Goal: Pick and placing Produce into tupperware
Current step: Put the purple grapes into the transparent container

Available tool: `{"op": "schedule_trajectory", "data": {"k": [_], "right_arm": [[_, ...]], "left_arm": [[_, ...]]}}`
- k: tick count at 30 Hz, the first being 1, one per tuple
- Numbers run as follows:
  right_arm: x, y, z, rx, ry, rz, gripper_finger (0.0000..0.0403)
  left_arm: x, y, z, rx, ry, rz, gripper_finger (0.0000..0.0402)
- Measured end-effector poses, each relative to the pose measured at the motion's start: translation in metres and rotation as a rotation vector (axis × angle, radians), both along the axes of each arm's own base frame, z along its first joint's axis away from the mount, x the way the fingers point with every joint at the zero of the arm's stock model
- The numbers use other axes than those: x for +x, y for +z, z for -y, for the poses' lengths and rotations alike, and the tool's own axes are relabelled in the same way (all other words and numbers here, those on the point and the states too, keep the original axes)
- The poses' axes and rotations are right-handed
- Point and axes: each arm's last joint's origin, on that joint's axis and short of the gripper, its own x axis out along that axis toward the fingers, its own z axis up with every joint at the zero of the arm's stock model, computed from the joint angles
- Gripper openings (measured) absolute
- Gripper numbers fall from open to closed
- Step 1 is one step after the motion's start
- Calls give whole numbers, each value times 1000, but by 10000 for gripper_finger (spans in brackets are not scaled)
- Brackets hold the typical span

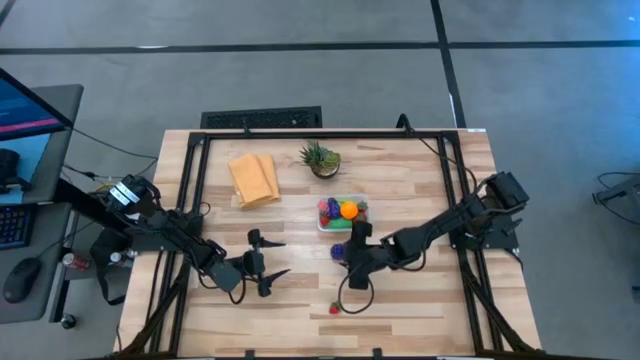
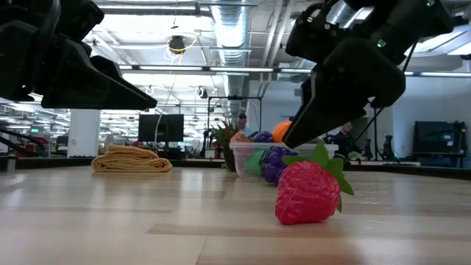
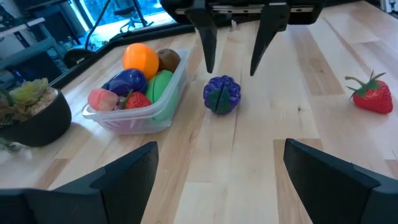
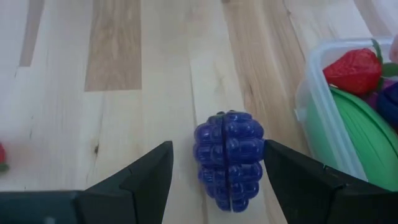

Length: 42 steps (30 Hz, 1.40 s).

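The wooden surface (image 1: 420, 300) is carrying the tupperware (image 1: 343, 214), filled with produce. The right end effector (image 4: 217, 163) is hovering above a purple berry (image 4: 228, 158) just beside it, fingers parted, not gripping. The left end effector (image 1: 272, 257) is waiting wide open. A strawberry (image 2: 307, 191) is lying apart.
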Motion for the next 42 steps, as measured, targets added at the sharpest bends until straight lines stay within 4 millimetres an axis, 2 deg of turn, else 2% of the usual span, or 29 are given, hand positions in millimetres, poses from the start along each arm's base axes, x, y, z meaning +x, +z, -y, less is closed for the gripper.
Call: {"op": "schedule_trajectory", "data": {"k": [18,27,42], "right_arm": [[3,-1,7,44,-39,-4,244],[11,-23,13,117,-45,-61,244],[11,-23,12,118,-45,-58,244]], "left_arm": [[0,0,0,-6,1,2,336],[0,0,0,-7,1,2,336],[0,0,0,-7,2,2,336]]}}
